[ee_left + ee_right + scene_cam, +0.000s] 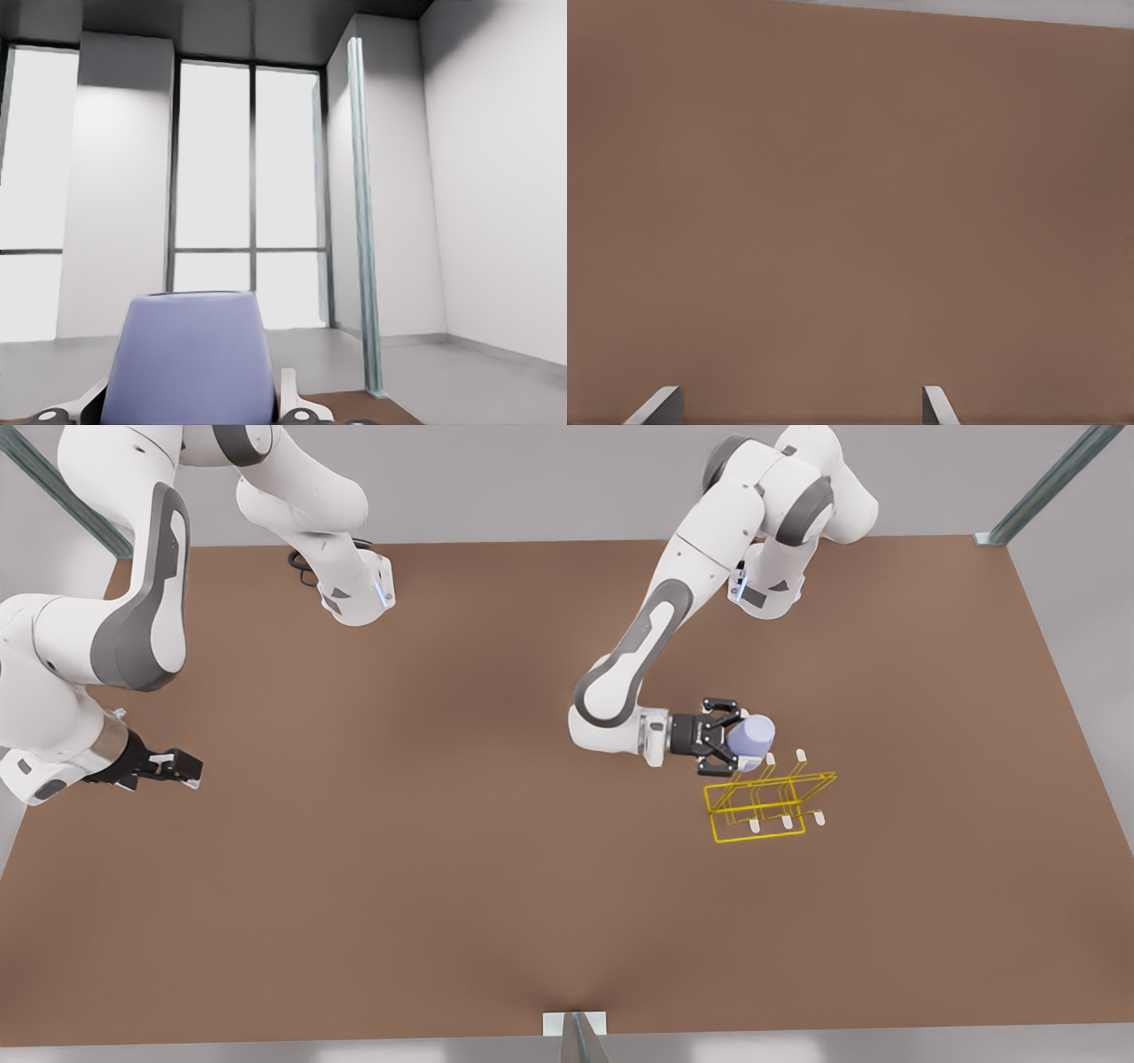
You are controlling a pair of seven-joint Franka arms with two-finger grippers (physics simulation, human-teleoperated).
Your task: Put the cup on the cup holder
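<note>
The left gripper (740, 742) was clamped on the cup (752, 737), holding it sideways above the table (425, 886) at the far-left corner of the holder (769, 804) as the front view showed it. The black fingers (719, 707) wrapped the cup from both sides, so much of its body nearest the wrist was hidden, and only the pale lavender end toward the front view's right stood clear. That end lay just beside the closest white-tipped pegs (770, 759); whether it touched one could not be told. In the left wrist view the cup (189, 359) was cut off at the frame's edge, with white finger parts (289, 394) pressed against its flanks, and the holder was out of sight behind it. The holder's yellow wires overlapped one another in the front view, making its base and uprights hard to separate. The right gripper (177, 766) waited well apart, over the table near the front view's left edge, its arm partly cut off by the frame. In the right wrist view its two pale fingertips (657, 405) stood apart with nothing between them, only their ends visible above bare brown table (850, 212).
</note>
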